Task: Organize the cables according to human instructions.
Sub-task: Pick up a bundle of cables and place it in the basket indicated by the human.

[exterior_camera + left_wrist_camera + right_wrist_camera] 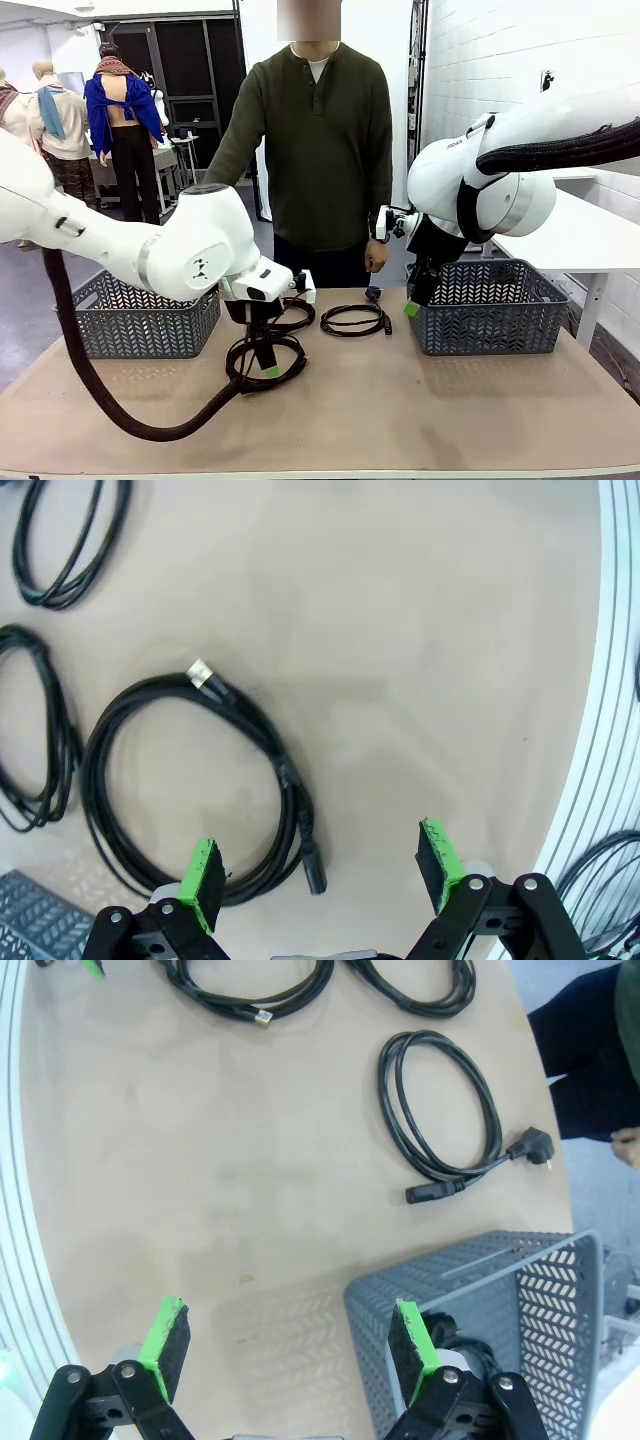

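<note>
L gripper (320, 870), jaws wide & empty, hovers just over front cable coil (284, 772), coil's edge by one pad (203, 880).

You are looking across a tan tabletop (430, 410) that is carrying one grey mesh basket (140, 322) near its left edge and a second grey mesh basket (490, 310) near its right edge, while a person in a dark green sweater (320, 150) is standing at the far side beside a white side table (590, 235).
</note>
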`<control>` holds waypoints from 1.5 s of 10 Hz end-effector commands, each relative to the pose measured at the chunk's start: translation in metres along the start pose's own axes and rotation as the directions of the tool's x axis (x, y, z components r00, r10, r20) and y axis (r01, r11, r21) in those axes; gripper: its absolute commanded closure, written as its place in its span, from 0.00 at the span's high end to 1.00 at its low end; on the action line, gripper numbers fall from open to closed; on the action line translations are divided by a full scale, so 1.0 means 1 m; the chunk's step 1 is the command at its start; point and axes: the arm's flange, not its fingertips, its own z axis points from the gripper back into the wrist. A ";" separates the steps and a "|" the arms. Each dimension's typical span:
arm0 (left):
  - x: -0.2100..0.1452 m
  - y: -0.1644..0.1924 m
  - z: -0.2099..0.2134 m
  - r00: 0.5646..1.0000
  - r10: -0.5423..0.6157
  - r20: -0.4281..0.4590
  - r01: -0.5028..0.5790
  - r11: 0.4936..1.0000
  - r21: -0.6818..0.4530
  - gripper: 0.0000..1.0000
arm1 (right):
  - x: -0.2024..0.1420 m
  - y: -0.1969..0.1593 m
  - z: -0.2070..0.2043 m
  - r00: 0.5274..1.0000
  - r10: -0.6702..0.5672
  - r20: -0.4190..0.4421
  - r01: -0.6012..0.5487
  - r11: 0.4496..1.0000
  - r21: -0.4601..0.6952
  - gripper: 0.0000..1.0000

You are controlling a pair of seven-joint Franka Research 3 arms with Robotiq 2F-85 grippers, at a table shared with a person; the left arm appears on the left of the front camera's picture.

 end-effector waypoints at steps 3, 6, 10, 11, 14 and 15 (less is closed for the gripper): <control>0.017 0.021 -0.012 0.998 -0.045 -0.053 0.040 0.995 -0.096 1.00 | 0.000 -0.001 0.000 1.000 -0.003 -0.005 0.003 1.000 -0.008 1.00; 0.020 0.030 -0.024 0.994 -0.061 -0.091 0.047 0.989 -0.140 1.00 | 0.000 -0.001 0.000 1.000 -0.003 -0.005 0.003 1.000 -0.008 1.00; 0.021 0.036 -0.044 0.992 -0.034 -0.123 0.017 0.990 -0.138 1.00 | 0.000 -0.001 0.000 1.000 -0.003 -0.005 0.003 1.000 -0.008 1.00; 0.021 0.037 -0.048 0.991 -0.033 -0.128 0.015 0.990 -0.140 1.00 | 0.000 -0.001 0.000 1.000 -0.003 -0.005 0.003 1.000 -0.008 1.00; 0.021 0.037 -0.060 0.990 -0.025 -0.138 0.007 0.991 -0.132 1.00 | 0.000 -0.001 0.000 1.000 -0.003 -0.005 0.003 1.000 -0.008 1.00; 0.022 0.038 -0.063 0.990 -0.018 -0.140 0.001 0.992 -0.127 1.00 | 0.000 -0.001 0.000 1.000 -0.003 -0.005 0.003 1.000 -0.008 1.00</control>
